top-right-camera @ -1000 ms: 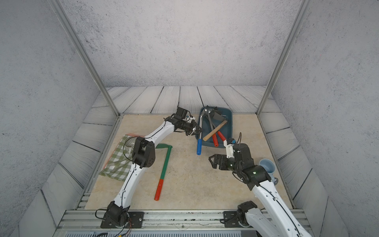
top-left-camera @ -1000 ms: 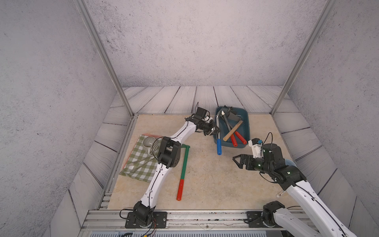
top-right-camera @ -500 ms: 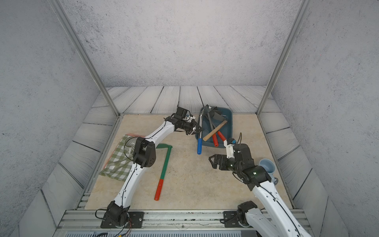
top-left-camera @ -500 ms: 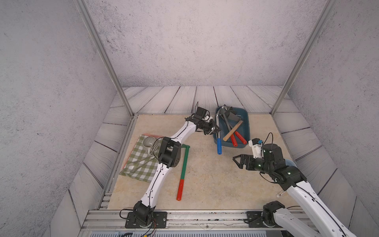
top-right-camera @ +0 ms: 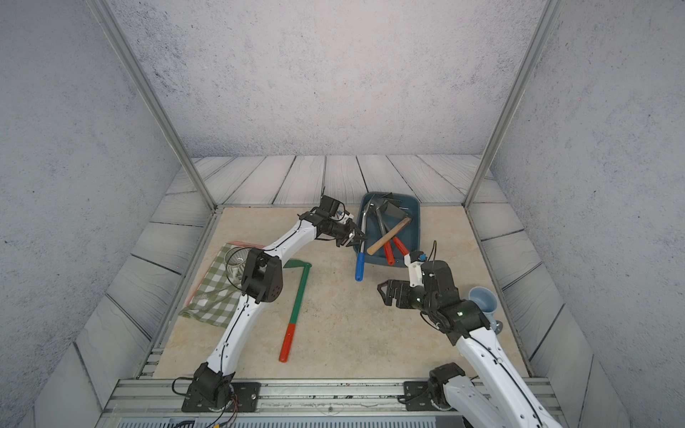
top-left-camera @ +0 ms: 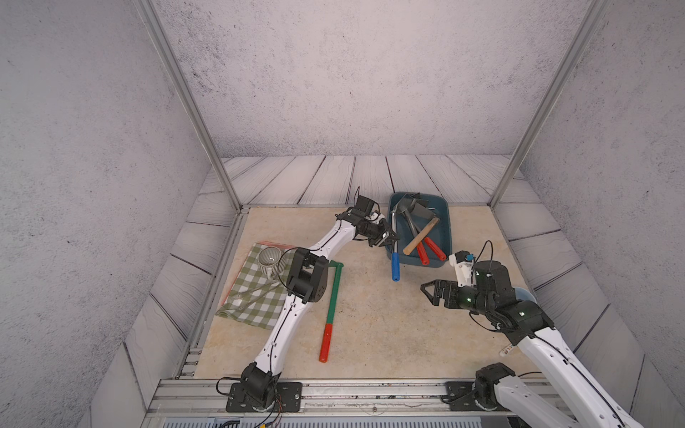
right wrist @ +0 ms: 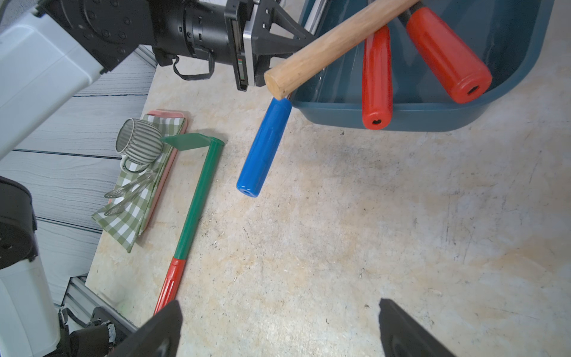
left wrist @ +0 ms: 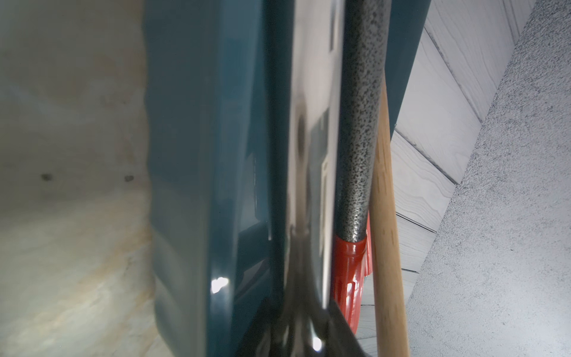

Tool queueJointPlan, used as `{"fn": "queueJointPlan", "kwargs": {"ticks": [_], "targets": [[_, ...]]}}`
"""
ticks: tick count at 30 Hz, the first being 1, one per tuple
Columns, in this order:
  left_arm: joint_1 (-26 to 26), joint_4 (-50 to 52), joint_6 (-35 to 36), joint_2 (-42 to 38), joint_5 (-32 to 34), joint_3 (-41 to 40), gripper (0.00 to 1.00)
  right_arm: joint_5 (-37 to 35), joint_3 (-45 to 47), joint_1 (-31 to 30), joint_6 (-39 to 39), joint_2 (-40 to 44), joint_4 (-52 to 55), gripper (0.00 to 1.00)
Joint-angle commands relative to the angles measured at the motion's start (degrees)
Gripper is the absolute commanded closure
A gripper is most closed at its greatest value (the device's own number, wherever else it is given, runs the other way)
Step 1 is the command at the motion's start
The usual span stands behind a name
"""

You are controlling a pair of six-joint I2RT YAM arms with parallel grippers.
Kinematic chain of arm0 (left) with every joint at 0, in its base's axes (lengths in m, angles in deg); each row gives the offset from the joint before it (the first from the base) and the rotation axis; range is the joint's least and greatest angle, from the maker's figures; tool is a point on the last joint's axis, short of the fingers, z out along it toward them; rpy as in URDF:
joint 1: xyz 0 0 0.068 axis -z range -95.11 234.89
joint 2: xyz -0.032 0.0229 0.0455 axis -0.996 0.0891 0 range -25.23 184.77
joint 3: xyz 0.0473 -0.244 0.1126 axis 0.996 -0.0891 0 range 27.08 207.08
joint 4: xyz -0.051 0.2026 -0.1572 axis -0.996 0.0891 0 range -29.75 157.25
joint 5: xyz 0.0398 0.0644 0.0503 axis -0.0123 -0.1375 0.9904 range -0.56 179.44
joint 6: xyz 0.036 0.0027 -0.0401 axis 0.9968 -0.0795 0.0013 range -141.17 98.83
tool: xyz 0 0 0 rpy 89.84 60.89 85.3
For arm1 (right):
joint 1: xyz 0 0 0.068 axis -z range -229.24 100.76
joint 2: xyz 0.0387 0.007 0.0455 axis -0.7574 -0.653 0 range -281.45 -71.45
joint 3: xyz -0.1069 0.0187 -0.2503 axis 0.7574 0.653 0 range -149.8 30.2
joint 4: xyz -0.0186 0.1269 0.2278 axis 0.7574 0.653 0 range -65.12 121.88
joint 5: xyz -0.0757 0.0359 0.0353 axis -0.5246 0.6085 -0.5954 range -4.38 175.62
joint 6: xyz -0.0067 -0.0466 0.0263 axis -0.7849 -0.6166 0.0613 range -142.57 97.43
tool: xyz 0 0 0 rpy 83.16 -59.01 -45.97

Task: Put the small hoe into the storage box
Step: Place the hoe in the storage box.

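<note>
Hoe (top-left-camera: 396, 265) — blue handle, chrome shaft | left gripper (top-left-camera: 391, 239): hold unclear | right gripper (top-left-camera: 427, 293): wide, empty

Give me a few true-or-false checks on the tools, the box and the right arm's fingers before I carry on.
1. The right gripper has its fingers spread with nothing between them. True.
2. The long green hoe lies inside the storage box. False: it lies on the table, beside the checked cloth.
3. The blue-handled small hoe sticks out over the box's near rim. True.
4. The striped mug stands inside the box. False: it sits on the checked cloth.
5. Tools with red handles and a wooden handle rest in the box. True.
</note>
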Motion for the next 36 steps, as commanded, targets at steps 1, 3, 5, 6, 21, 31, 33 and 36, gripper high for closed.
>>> {"fn": "queueJointPlan", "kwargs": {"ticks": [1,3,5,6,21,31,33,36], "targets": [[-0.53,1.87,1.50,0.01,1.17,-0.20,0.61,-0.36,0.48,0.19,-0.40,0.47,0.09,0.01],[-0.62,1.94,1.67,0.07,1.49,-0.18,0.50,-0.29,0.48,0.19,-0.40,0.48,0.10,0.01],[-0.71,1.91,1.71,-0.06,1.69,-0.18,0.45,-0.29,0.55,0.22,-0.39,0.54,0.03,0.01],[-0.75,1.85,1.71,-0.08,1.83,-0.29,0.44,-0.29,0.58,0.22,-0.39,0.60,0.02,0.01],[-1.63,-2.26,1.87,-7.59,2.29,-8.73,0.43,-1.21,0.43,0.13,-0.04,0.10,0.01,0.01],[-2.36,0.55,8.45,-17.08,7.74,-18.27,0.43,-7.89,-0.50,0.21,1.79,-2.00,1.99,0.08],[-2.46,3.04,10.77,-18.04,9.63,-18.88,0.44,-9.57,-0.92,0.16,2.44,-2.60,2.21,0.12],[-2.49,5.92,14.04,-19.19,12.74,-19.79,0.44,-11.89,-1.74,0.20,3.62,-3.63,1.93,0.18]]}}
